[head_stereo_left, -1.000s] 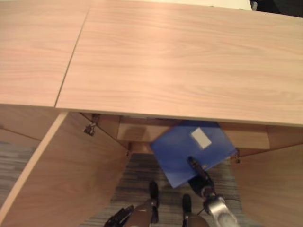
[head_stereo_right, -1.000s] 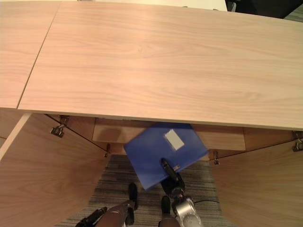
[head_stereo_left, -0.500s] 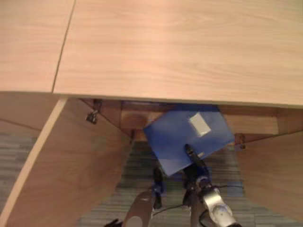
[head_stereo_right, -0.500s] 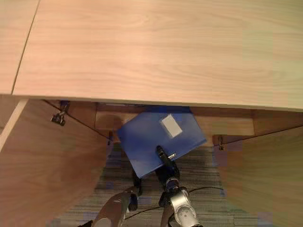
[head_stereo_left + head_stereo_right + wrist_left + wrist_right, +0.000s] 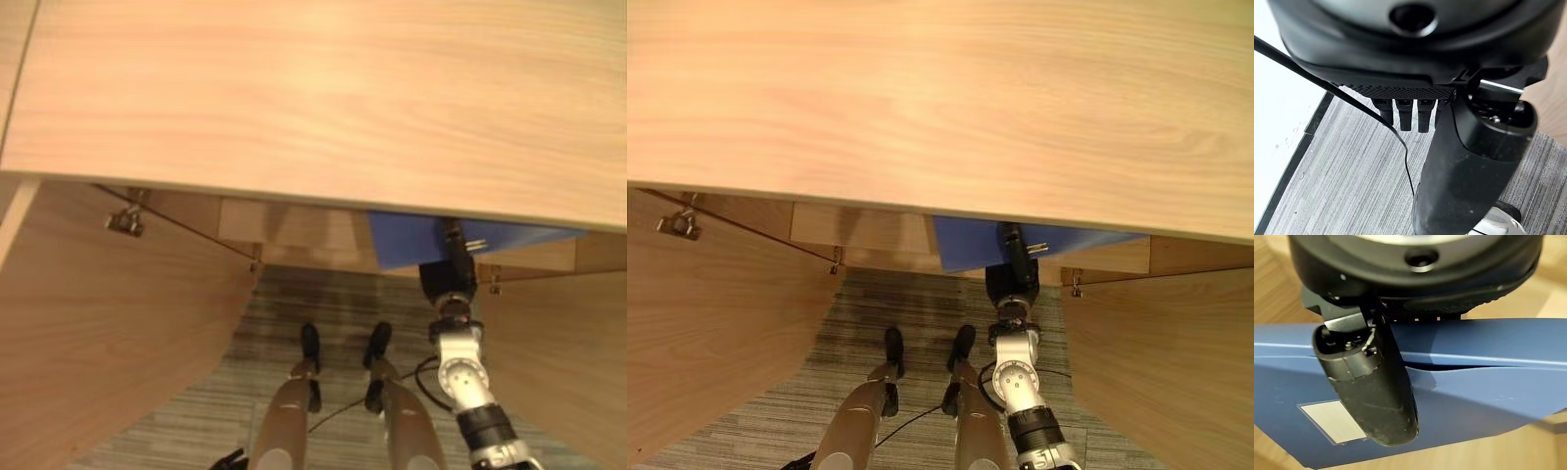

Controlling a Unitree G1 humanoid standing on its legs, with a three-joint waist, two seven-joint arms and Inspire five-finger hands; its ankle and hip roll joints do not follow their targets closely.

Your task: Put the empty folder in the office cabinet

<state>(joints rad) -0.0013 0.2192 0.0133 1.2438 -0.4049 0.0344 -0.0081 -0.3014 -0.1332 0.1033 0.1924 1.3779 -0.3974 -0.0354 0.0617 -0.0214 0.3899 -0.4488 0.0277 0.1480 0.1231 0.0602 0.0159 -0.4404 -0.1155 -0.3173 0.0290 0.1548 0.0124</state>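
Right hand (image 5: 1011, 279) grips the blue folder (image 5: 965, 245) (thumb (image 5: 1371, 382) over its cover, by the white label (image 5: 1332, 421)), folder mostly under the cabinet (image 5: 921, 98) top at 12 o'clock. Left hand (image 5: 1405, 115) relaxed over carpet (image 5: 1352, 171).

A wide light-wood tabletop (image 5: 940, 98) fills the upper half and overhangs the open cabinet below it. Under its front edge shows a strip of a flat blue plastic folder (image 5: 970, 253), most of it hidden beneath the wood. The dark right hand (image 5: 1013, 276) reaches up from the lower right on its silver-grey arm and lies over the folder's near edge, its thumb on top of the blue cover. An open light-wood cabinet door (image 5: 715, 323) stands at the left, another wooden cabinet door (image 5: 1161, 362) at the right. Grey striped carpet (image 5: 911, 333) covers the floor between them.
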